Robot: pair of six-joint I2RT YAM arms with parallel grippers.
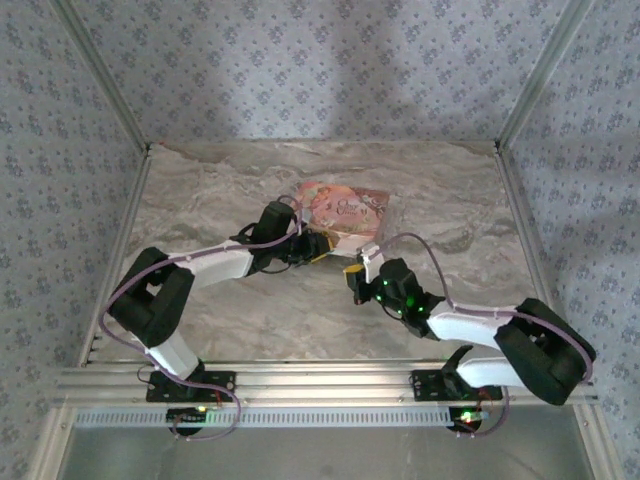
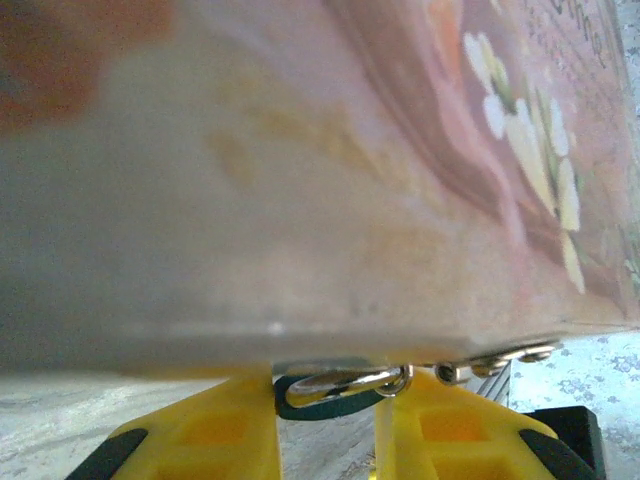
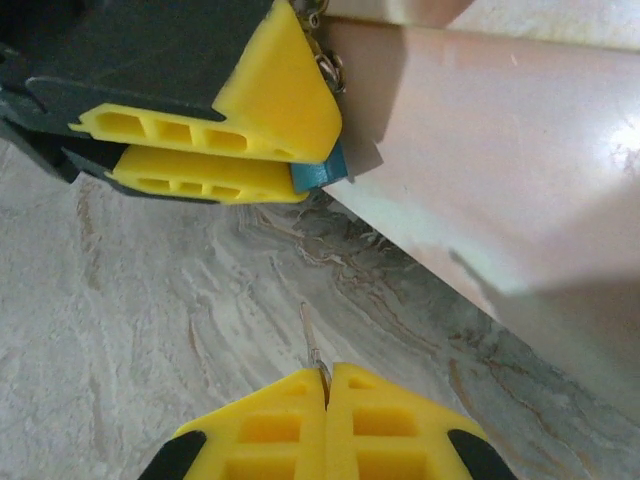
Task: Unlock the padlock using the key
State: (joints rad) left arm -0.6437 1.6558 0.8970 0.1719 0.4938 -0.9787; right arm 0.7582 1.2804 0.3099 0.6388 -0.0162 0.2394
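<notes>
Here's the left pincer (image 1: pixel 318 246) clamped on the padlock (image 2: pixel 335 388), a tiny dark, teal-tinged body with a silvery ring across it, tucked right against the near edge of the pink box (image 1: pixel 348 208), a fine chain (image 2: pixel 490 362) trailing beside it; the right pincer (image 3: pixel 325 378) is pressed together on the key (image 3: pixel 312 338), a thin metal blade seen edge-on over the marbled worktop (image 3: pixel 140 300), near the lock but apart from it

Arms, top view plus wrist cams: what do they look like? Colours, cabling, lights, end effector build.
The left arm and right arm have white links and black joint housings, with a lilac cable looping along each. The right arm shows green lights near its wrist. The left end effector and right end effector each carry two yellow fingers with rectangular cut-outs and black bases.
</notes>
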